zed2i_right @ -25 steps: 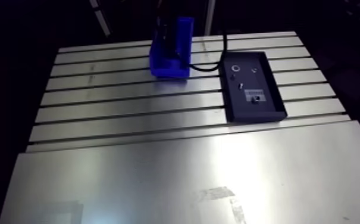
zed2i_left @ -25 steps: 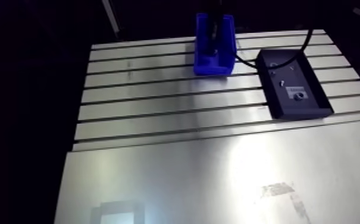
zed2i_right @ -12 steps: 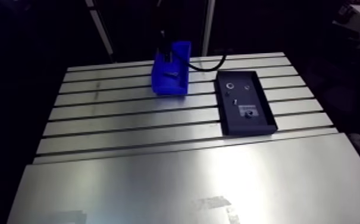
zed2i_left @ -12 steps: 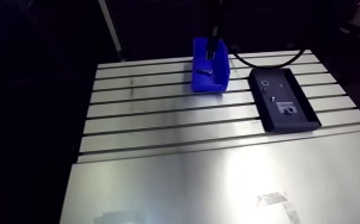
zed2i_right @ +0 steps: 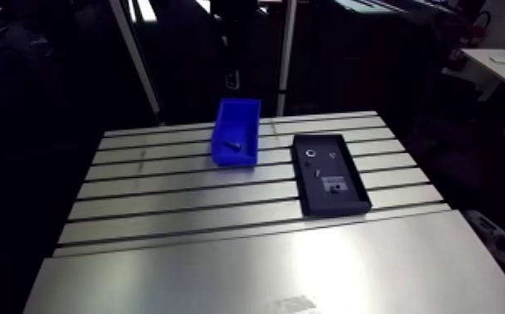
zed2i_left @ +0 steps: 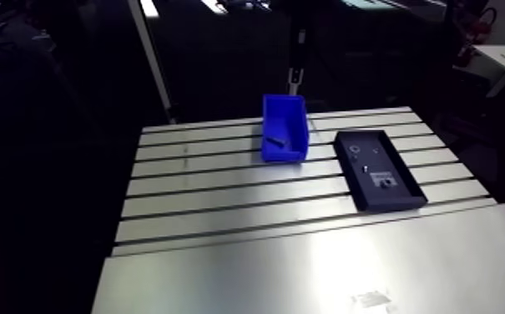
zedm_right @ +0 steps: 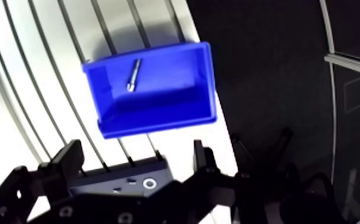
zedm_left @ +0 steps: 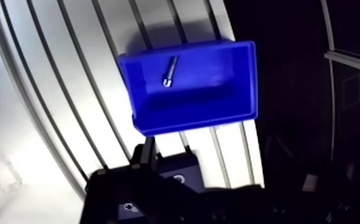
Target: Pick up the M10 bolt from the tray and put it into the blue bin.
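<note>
Bolt (zedm_right: 134, 75) lies inside the bin (zedm_right: 158, 122) on the counter (zed2i_right: 180, 209), so the task seems done, and the pincer (zedm_right: 137, 148) hangs above, fingers (zedm_right: 69, 162) apart and empty, with nothing to hold.

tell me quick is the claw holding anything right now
Claw: open, holding nothing. The small steel bolt lies inside the blue plastic bin.

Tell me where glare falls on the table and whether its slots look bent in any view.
Arm view: a bright glare lies on the smooth plate at the near end of the table, and the slots run straight. Wrist view: the slots look curved, which is a lens effect, and glare whitens the table beside the blue bin; the bolt inside it is easy to see.
</note>
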### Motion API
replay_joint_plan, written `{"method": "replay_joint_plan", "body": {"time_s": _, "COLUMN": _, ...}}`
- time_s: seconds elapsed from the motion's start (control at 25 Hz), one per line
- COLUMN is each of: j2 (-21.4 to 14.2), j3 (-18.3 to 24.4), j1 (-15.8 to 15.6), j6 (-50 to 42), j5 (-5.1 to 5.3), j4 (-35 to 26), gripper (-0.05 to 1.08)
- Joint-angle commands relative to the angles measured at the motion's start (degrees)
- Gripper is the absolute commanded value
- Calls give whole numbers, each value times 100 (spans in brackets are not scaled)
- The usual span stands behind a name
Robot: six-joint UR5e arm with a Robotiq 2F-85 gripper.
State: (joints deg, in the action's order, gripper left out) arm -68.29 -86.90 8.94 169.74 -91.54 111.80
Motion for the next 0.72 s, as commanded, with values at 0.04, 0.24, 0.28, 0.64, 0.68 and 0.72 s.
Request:
{"method": "replay_joint_plan", "body": {"time_s": 0.04, "j2": -645, "j3": 459, "j1": 117, "j6": -1614, "j5": -18, "j4": -1200, "gripper": 2}}
{"method": "replay_joint_plan", "body": {"time_s": 0.24, "j2": -944, "j3": 828, "j1": 310, "j6": -3047, "j5": 9, "j4": -1965, "gripper": 2}}
{"method": "replay_joint_plan", "body": {"time_s": 0.28, "j2": -1006, "j3": 872, "j1": 328, "j6": -3311, "j5": 17, "j4": -2070, "gripper": 2}}
{"method": "replay_joint_plan", "body": {"time_s": 0.64, "j2": -1533, "j3": 872, "j1": 503, "j6": -5579, "j5": 9, "j4": -2835, "gripper": 2}}
{"method": "replay_joint_plan", "body": {"time_s": 0.68, "j2": -1586, "j3": 864, "j1": 512, "j6": -5808, "j5": 0, "j4": -2976, "gripper": 2}}
{"method": "replay_joint_plan", "body": {"time_s": 0.72, "j2": -1648, "j3": 846, "j1": 503, "j6": -5966, "j5": -9, "j4": -3055, "gripper": 2}}
